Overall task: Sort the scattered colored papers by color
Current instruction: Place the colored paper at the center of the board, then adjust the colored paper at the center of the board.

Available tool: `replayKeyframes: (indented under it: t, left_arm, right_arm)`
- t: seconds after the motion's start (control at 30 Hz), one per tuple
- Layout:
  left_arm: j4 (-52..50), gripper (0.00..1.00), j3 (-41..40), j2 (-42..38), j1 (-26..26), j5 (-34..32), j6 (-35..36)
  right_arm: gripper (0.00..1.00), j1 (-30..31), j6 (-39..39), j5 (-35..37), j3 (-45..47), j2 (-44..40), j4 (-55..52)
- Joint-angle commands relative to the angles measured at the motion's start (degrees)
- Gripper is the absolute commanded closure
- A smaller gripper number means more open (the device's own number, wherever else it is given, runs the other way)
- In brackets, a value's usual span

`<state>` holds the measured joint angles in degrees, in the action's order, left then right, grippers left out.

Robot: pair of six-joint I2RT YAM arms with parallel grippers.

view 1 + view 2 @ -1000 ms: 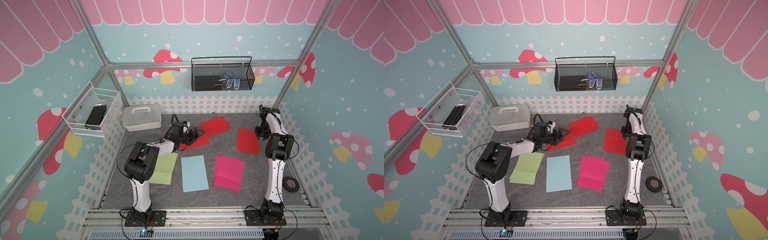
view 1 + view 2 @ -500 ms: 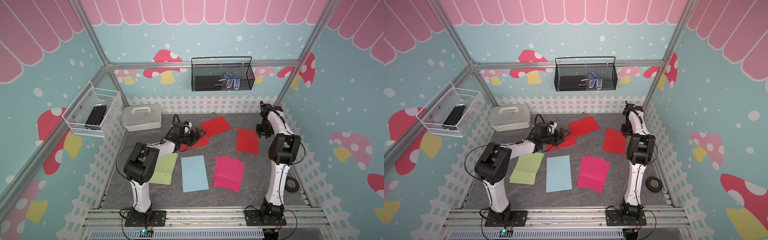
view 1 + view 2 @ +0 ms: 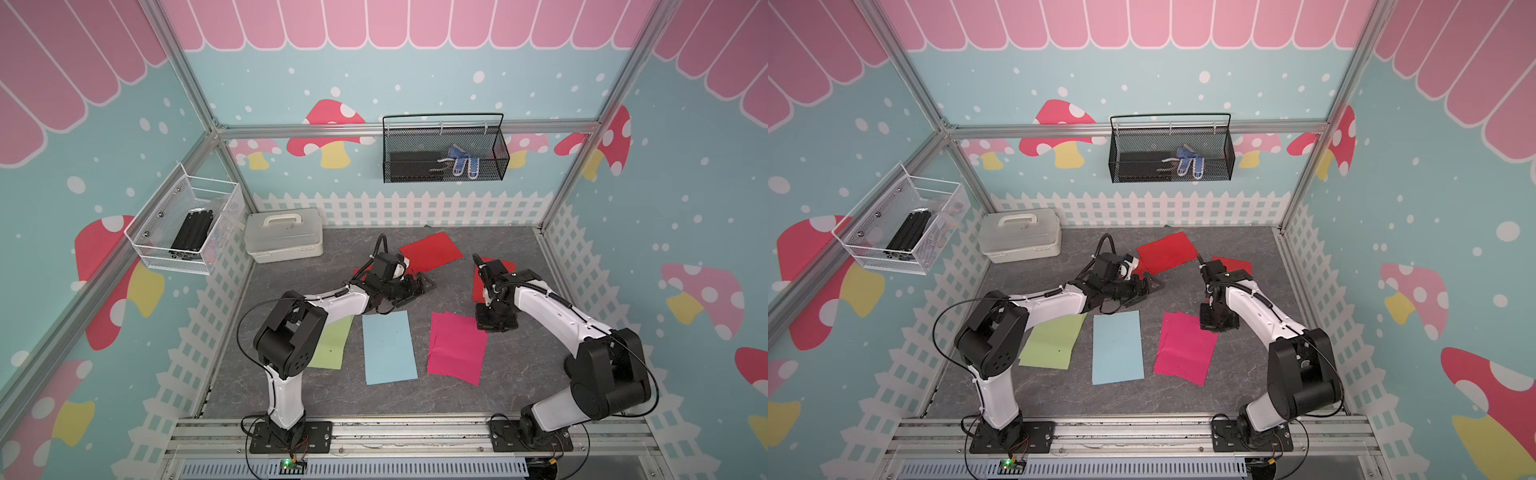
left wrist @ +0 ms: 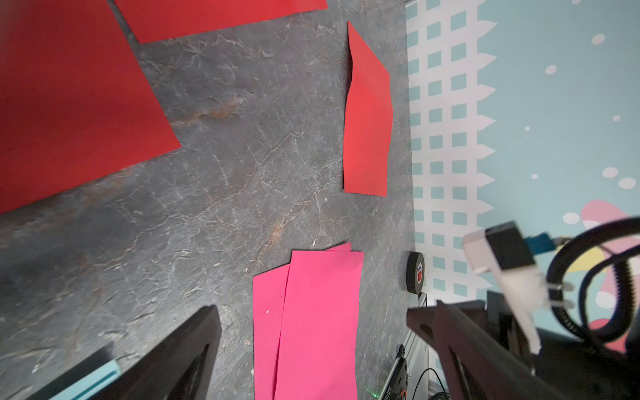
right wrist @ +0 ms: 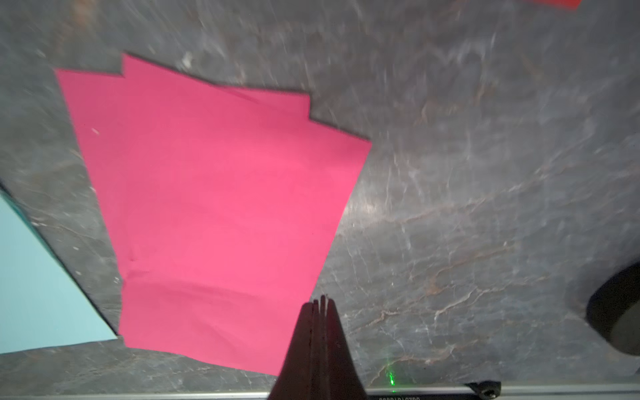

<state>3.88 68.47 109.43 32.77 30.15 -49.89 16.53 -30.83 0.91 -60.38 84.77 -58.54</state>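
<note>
**End effectors.** My right gripper [image 5: 320, 302] is fully closed, finger against finger, with nothing visible between them. Its tip stands at the edge of the magenta-pink papers [image 3: 457, 349], near one corner of that two-sheet stack. Contact with the paper cannot be confirmed. My left gripper [image 3: 420, 286] is spread wide and grips nothing. It hangs over the tabletop [image 3: 453, 291], just beside the near red paper [image 4: 69, 104].

**Edges and clearance.** Bare grey surface separates the near red paper, the far red paper [image 3: 432, 251] and the pink stack. The wall-side red paper [image 4: 367, 121] lies close to the fence wall, and a tape roll [image 4: 414, 273] stands by the same wall. The light blue paper [image 3: 388, 349] lies between the pink stack and the light green paper [image 3: 332, 353], which is partly under my left arm.

**Pose.** The left arm reaches out low, with the gripper turned on its side. The right arm is bent at the elbow, with the wrist pitched down at the table.
</note>
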Motion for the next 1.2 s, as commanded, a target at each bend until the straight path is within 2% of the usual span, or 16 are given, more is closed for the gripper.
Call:
replayKeyframes:
  t: [0.0,0.33,0.8,1.17]
  left_arm:
    - [-1.8,0.02,2.2,2.0,1.0,-1.5,0.7]
    - [-0.7,0.02,3.2,4.7,4.0,-1.8,-1.2]
    - [1.6,0.02,4.0,7.4,5.5,-1.3,-3.2]
    - [4.0,0.02,4.4,9.9,7.2,-1.1,-5.5]
  right_arm:
    - [1.0,-0.4,-3.6,3.7,2.1,-3.8,1.8]
    - [1.0,-0.5,-5.0,2.3,8.2,0.7,8.8]
    - [1.0,-0.7,-7.2,-2.4,16.9,0.6,15.6]
    - [1.0,-0.7,-6.7,-3.3,16.0,4.2,17.8]
